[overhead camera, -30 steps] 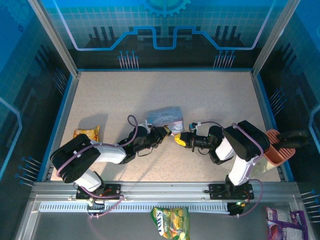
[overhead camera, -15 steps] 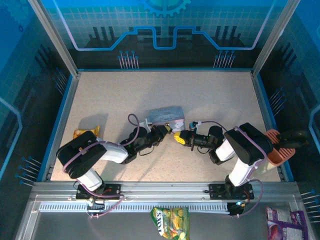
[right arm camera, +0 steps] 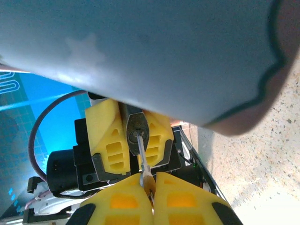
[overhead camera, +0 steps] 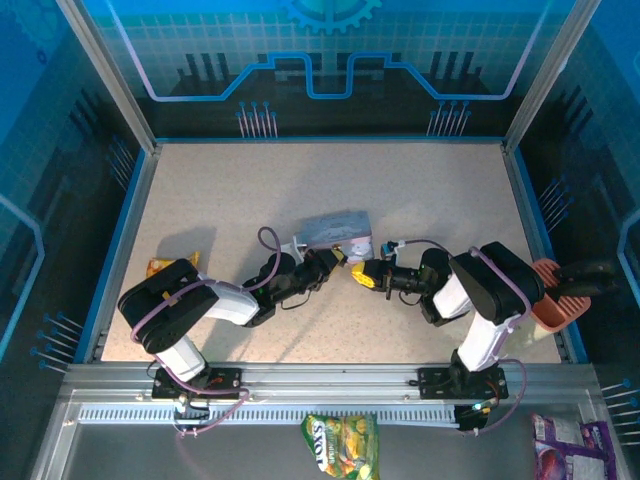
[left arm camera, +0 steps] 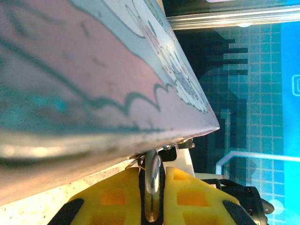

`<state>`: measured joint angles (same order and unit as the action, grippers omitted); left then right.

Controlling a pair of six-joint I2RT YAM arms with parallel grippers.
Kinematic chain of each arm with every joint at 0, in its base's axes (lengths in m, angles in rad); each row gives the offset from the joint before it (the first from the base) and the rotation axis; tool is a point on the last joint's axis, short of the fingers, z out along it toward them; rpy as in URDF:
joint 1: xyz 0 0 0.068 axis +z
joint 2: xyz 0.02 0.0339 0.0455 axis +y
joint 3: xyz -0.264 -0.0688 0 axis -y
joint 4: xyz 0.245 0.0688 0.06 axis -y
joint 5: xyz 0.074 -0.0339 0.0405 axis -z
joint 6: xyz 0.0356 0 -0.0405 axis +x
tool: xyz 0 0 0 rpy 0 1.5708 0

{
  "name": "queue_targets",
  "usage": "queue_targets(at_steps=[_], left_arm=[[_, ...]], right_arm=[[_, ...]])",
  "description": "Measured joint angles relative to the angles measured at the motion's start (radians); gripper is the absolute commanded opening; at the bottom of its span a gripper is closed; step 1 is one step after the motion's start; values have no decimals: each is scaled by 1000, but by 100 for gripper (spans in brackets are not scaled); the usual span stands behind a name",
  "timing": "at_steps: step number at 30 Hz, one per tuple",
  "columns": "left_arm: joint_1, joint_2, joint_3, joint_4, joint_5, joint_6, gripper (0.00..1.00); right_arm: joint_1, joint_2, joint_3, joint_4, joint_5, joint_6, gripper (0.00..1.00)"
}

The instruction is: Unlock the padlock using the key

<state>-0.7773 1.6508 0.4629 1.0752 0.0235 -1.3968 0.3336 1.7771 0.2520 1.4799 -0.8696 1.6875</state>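
1. The right gripper is clamped on the key. The left gripper pinches the padlock just under the tin.
2. Risk: a turn made off-axis could twist the thin key out of its grip, or spin the padlock in its own (how deep the tip sits is unclear).
3. The key's long axis runs from the right gripper straight to the keyhole, with the tip pointing toward the left gripper.

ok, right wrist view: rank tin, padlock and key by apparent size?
1. tin: largest by far, though it is nearest the camera.
2. padlock.
3. key: a thin sliver, roughly the padlock's length, so that pair is close.
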Motion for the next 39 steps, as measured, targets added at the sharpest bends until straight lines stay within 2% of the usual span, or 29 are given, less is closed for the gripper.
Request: queue_targets(at_steps=[13,39], left_arm=[[0,24,0,31,4,0,0],[3,45,0,60,24,61,0]], right_arm=[[-19,32,8,11,-29,-9,0],[-27,28,18,1,-63,78,0]])
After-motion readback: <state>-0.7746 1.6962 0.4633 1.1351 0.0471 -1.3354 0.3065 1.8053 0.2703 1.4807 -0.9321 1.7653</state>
